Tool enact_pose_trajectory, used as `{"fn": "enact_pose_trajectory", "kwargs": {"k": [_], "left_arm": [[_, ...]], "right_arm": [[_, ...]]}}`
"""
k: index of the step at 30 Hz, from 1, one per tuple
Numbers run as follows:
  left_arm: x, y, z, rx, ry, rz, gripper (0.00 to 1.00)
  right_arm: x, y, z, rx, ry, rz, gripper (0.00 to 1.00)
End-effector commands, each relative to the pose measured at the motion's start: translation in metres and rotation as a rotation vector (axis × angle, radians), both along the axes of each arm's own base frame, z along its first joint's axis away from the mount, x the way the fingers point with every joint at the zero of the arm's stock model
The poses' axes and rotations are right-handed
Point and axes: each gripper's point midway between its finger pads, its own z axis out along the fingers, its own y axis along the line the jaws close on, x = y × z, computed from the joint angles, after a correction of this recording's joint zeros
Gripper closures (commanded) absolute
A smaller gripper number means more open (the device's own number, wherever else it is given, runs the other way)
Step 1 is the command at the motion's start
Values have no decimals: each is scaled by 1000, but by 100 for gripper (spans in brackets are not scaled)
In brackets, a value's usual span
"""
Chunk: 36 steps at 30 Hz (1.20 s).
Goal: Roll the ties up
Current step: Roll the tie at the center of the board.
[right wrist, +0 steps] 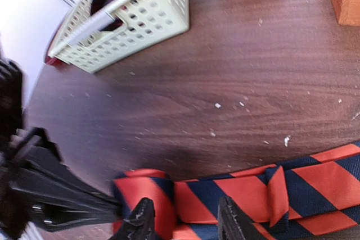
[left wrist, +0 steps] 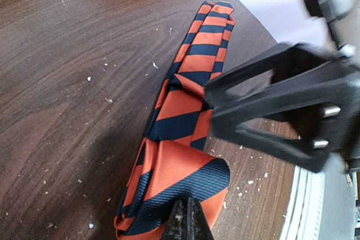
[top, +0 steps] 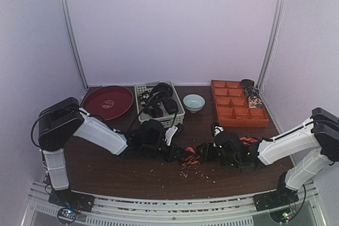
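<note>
Rolling of the striped tie point(left wrist: 188, 66), which lies flat on the table point(left wrist: 67, 94) between the 2 arms, its folded end nearest the left arm. The left gripper point(left wrist: 185, 209) is fully closed, and its tips appear to pinch that folded end. The right gripper point(right wrist: 185, 209) stands partly open just above the cloth, its 2 fingers spaced along the tie's length and gripping nothing. For a neat roll, the pinched end would best be turned over on itself in small, even turns. The free gripper should press the flat run lightly, so that the stripes stay aligned and the edges do not wander sideways; slack near the crease looks like the chief risk. Count: 1 striped tie on the table. 1 pale basket point(right wrist: 140, 32) holds dark ties too tangled to number. 1 orange compartment tray point(top: 241, 123) holds what appear to be about 3 rolls, 1 dark and the others patterned. There is also 1 red plate point(top: 98, 105) and 1 pale bowl point(top: 187, 101).
</note>
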Motion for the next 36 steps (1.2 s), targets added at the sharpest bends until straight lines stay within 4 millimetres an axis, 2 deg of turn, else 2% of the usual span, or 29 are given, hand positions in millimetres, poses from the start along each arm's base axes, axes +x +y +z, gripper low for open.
{"fn": "enact_pose_trajectory", "kwargs": {"k": [1,5,9,11,16,22,26,30,33,36], "left_arm": [[3,-10,-2,-6,-11,-5,100],[4,-14,-4,-6,-6,8,100],[7,-11,-7,26,5,29,100],[6,-7,-1,23,-7,39,100],[10,14,7,66,-36,104,100],[19,64,10,108,-42,261,100],[7,88,-1,134,-22,279,100],[-7,103,-12,121,11,273,100],[-14,108,-16,98,22,264,100],[-19,101,-14,59,20,218,100]], "right_arm": [[-4,8,18,45,-18,60,57],[-6,20,9,20,17,111,57],[-7,26,-8,6,53,126,62],[-7,28,-15,1,69,133,66],[-10,35,-27,3,109,150,72],[-23,53,-33,108,200,171,72],[-33,70,-37,189,279,170,72],[-39,84,-34,234,312,169,73],[-41,87,-31,243,312,161,73],[-42,87,-29,258,317,147,74]]}}
